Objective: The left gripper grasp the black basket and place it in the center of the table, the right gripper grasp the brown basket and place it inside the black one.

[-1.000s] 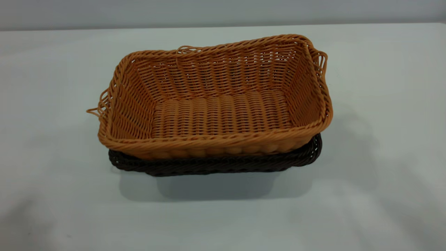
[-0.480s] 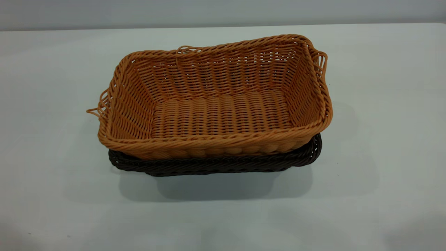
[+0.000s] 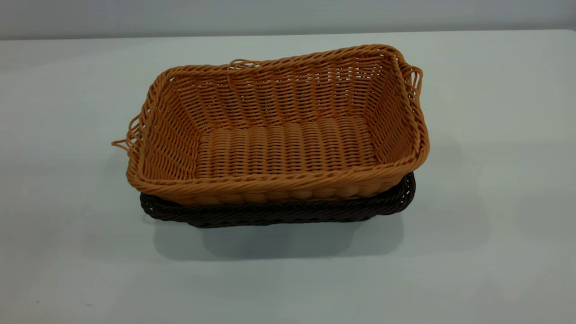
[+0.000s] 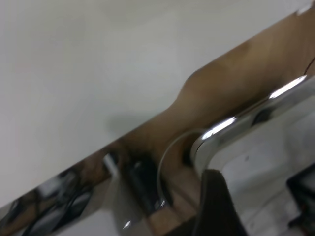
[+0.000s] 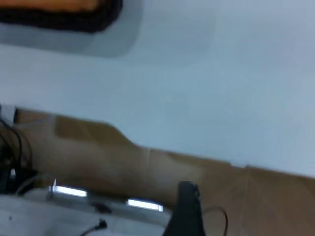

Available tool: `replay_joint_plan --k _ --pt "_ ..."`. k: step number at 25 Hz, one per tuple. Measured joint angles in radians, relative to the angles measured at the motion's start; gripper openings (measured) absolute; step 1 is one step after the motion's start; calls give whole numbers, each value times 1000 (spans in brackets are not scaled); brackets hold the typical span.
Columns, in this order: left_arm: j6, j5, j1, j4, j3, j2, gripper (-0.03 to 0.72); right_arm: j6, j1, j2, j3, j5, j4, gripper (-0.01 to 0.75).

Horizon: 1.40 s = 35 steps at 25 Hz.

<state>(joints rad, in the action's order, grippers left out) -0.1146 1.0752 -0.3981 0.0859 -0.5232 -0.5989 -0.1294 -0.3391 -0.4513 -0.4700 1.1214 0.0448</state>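
Orange-tan rectangular woven wicker basket [image 3: 279, 130] sits nested inside the dark brown-black rectangular wicker basket [image 3: 288, 209], mid-scene on the plain white surface [image 3: 495, 135]. Only the dark basket's braided rim shows, along the near side and right corner. The tan basket rides tilted, with its rim higher at the far right. Loose strand loops stick out at its left and far-right edges.

Exterior view: neither arm in frame. Left pincer [image 4: 216, 206]: one dark finger visible over the surface edge; cannot tell released or clenched. Right pincer [image 5: 186, 211]: likewise one finger visible, cannot tell. The right wrist view catches a corner of the dark basket, well apart.
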Motion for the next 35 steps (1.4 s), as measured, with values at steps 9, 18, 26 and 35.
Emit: replay_joint_plan --k 9,18,26,35 --pt "2 18 0 31 32 77 437 -1 0 7 1 -7 -1 565" --pt "3 25 0 32 32 152 437 -1 15 30 7 -9 4 565" --pt "3 32 272 51 32 319 437 -1 292 304 7 -5 25 565" --pt "3 46 415 51 32 598 437 -2 304 466 5 14 32 565"
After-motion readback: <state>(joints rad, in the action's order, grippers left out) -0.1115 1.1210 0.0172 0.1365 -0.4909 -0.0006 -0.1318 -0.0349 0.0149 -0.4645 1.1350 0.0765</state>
